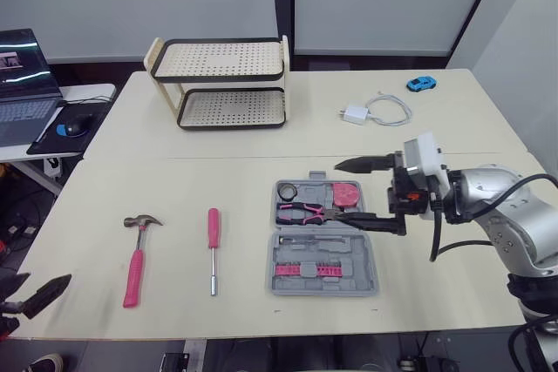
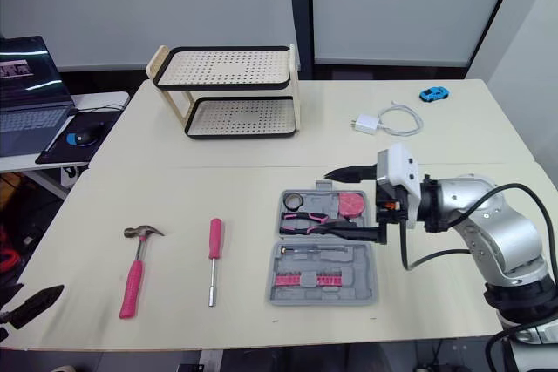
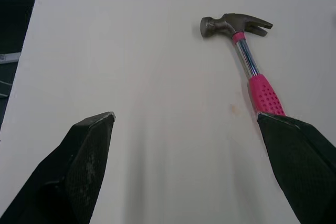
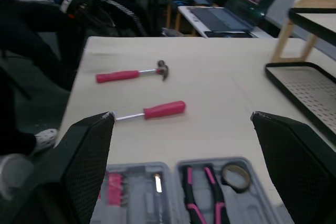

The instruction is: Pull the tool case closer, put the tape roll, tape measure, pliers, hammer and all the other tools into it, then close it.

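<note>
The tool case (image 1: 323, 254) lies open on the counter (image 1: 218, 172), pliers (image 1: 301, 212) already inside. The right gripper (image 1: 337, 190) hovers over it, fingers spread. The left gripper (image 3: 185, 119), fingers spread, faces the hammer (image 1: 133, 272), probably next.

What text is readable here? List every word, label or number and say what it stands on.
None can be read.
Laptop screen: shows a window, too small to read.
Tool case, hammer, screwdriver: no visible lettering.
</note>
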Action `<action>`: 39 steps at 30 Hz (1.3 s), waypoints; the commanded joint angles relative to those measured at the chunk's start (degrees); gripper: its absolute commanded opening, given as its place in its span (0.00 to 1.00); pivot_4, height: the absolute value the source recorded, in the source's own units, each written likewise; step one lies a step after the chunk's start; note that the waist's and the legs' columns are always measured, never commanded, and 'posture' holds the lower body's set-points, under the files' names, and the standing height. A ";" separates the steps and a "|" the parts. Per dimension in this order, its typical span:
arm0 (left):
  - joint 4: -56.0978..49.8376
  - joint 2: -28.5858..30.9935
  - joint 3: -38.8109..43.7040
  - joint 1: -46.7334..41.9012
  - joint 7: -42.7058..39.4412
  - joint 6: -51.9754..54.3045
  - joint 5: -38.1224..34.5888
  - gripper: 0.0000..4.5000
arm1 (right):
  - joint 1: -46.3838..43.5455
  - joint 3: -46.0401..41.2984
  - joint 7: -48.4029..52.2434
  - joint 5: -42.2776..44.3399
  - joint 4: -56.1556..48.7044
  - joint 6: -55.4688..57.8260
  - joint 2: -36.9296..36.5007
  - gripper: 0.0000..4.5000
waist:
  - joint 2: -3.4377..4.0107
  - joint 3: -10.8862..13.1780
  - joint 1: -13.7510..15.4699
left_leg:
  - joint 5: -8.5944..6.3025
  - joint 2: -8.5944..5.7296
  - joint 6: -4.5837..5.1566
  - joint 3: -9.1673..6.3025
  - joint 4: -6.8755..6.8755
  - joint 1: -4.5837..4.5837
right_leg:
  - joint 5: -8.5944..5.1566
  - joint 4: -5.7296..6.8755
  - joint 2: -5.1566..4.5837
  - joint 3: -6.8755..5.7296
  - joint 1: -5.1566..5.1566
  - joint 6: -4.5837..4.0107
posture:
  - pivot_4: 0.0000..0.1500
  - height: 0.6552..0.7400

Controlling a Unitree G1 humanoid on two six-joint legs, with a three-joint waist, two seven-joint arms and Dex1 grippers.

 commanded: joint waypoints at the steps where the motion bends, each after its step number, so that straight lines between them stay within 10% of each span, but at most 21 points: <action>1: -6.23 -2.48 4.41 4.11 2.73 2.38 -1.93 1.00 | -1.86 1.28 -0.29 1.33 -2.71 0.75 1.12 0.99 | -0.04 -0.03 0.05 | 0.00 0.02 0.00 0.01 0.00 0.01 | 0.00 -0.02 0.00 -0.02 0.00 -0.02 | 1.00 1.00; 16: -23.44 -5.11 -2.33 -5.38 18.19 15.44 -5.29 1.00 | -3.84 4.02 -1.13 -0.93 -0.83 0.51 2.93 0.99 | -0.07 -0.05 0.39 | -0.01 0.11 -0.02 -0.05 -0.01 0.05 | 0.22 -0.44 0.35 -0.20 0.06 -0.41 | 1.00 1.00; 39: 3.87 -9.66 -23.94 -26.99 25.32 1.88 11.48 1.00 | -1.78 0.77 -6.12 -1.31 -4.74 3.45 0.55 0.99 | -0.09 -0.06 0.09 | -0.06 0.13 -0.15 0.01 0.02 -0.01 | 0.29 -0.42 0.44 -0.06 0.02 -0.49 | 1.00 1.00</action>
